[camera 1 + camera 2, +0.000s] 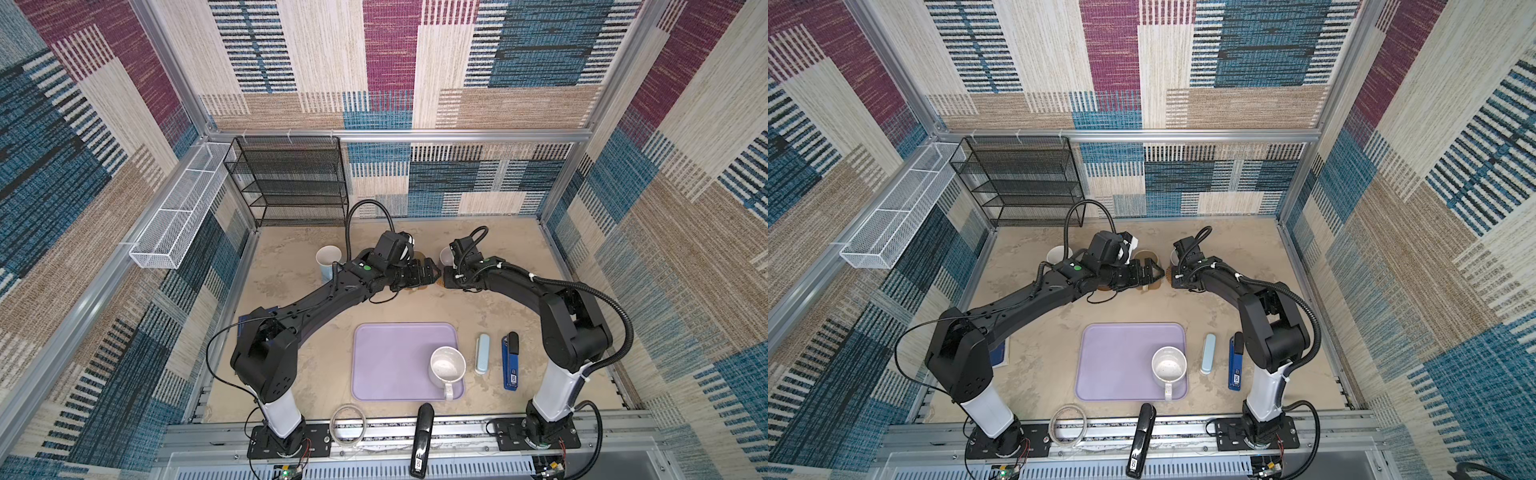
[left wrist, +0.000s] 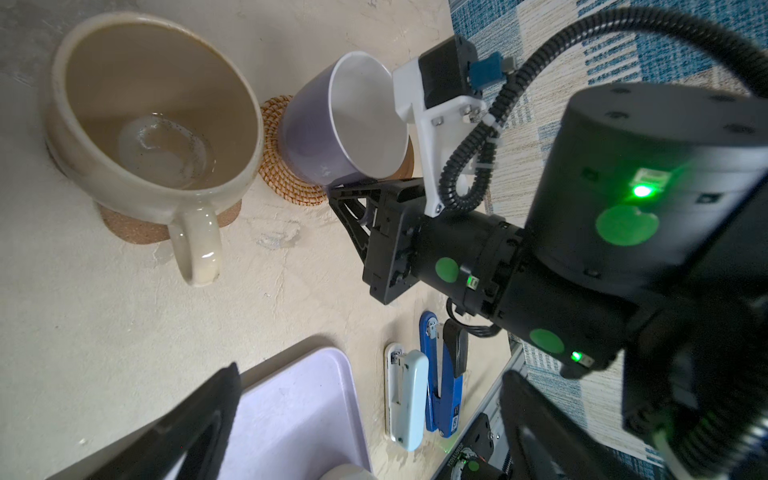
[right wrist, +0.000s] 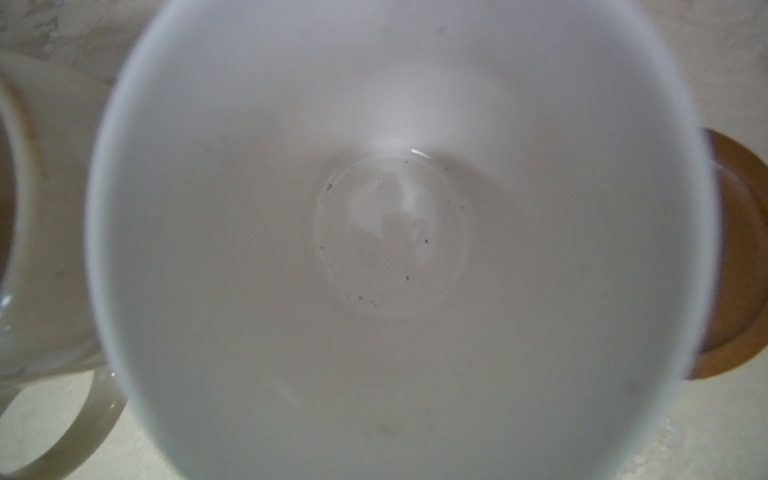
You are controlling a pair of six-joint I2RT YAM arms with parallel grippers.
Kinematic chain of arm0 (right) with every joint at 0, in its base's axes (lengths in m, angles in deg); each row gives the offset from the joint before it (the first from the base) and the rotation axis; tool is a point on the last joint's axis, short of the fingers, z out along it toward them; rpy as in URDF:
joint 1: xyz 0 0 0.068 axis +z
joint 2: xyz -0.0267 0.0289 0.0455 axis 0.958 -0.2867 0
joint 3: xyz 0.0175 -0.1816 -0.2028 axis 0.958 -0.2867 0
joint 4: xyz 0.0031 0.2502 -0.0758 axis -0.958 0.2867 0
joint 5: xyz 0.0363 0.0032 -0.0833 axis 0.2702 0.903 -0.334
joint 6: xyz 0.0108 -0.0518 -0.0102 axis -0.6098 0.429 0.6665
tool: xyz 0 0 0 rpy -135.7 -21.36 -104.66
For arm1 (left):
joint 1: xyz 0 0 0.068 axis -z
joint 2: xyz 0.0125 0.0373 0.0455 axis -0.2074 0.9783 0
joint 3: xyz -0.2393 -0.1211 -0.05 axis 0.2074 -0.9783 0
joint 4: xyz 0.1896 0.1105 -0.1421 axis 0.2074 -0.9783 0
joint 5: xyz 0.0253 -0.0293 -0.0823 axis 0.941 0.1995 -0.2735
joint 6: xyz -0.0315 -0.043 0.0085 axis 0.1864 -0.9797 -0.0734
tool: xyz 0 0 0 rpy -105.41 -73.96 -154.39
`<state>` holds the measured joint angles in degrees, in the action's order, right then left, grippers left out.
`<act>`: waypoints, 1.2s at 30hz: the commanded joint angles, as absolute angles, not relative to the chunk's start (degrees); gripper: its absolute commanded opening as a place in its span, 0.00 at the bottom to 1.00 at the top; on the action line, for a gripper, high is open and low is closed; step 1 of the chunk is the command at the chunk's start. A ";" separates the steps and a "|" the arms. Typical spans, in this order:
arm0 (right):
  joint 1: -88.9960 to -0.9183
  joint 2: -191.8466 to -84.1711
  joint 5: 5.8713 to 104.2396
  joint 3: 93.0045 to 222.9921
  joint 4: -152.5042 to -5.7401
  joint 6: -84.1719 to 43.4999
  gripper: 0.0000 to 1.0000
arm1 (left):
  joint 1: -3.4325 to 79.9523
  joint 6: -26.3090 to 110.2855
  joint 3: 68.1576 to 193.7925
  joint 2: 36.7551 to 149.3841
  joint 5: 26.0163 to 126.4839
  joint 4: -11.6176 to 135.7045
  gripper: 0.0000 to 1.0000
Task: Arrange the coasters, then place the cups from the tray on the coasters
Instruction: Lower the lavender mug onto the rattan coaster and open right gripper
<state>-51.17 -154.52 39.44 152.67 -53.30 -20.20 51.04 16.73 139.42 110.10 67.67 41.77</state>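
Observation:
My right gripper (image 1: 444, 280) (image 2: 347, 199) is shut on the handle of the lavender cup (image 2: 316, 137) (image 3: 374, 208), which is over the woven rattan coaster (image 2: 276, 166). Beside it the beige cup (image 2: 158, 112) (image 1: 1147, 258) sits on a tan paw-shaped coaster (image 2: 133, 232). My left gripper (image 1: 430, 270) (image 2: 365, 436) hangs open and empty in front of the beige cup. A brown wooden coaster (image 3: 735, 257) lies just past the lavender cup. The light blue cup (image 1: 328, 259) stands at the back left. The speckled white cup (image 1: 446, 368) stands on the lavender tray (image 1: 386, 357).
A pale blue stapler (image 1: 482, 353) and a dark blue stapler (image 1: 511, 361) lie right of the tray. A black stapler (image 1: 422, 440) and a clear tape ring (image 1: 348, 419) sit at the front edge. A black mesh rack (image 1: 291, 183) stands at the back left.

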 commanded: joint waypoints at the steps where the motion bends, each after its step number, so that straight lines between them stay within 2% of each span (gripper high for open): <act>1: -51.01 -154.06 37.26 152.90 -54.97 -20.41 0.00 | 50.99 17.44 138.72 109.28 68.29 42.83 1.00; 19: -50.18 -155.95 36.30 152.77 -53.71 -21.08 0.00 | 51.02 16.84 137.12 108.07 68.45 43.74 1.00; 24: -50.21 -155.86 36.48 153.09 -52.92 -21.45 0.12 | 50.99 16.95 136.55 107.32 68.69 43.54 1.00; 26: -50.22 -155.64 36.28 153.33 -52.86 -21.66 0.14 | 50.99 17.06 136.33 106.98 68.92 43.59 1.00; 28: -50.21 -155.68 35.79 153.55 -53.13 -21.66 0.13 | 50.99 17.08 136.15 106.76 69.10 43.67 1.00; 31: -50.21 -155.24 34.60 153.83 -53.54 -22.06 0.05 | 51.00 17.09 135.89 106.64 68.99 43.76 1.00; 36: -50.16 -154.86 33.99 154.32 -54.49 -21.71 0.04 | 50.99 17.17 135.27 106.27 69.23 43.93 1.00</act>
<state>-50.20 -155.11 35.90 153.28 -50.74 -21.07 51.04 16.71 135.57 106.71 68.78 42.21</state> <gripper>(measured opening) 0.179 0.997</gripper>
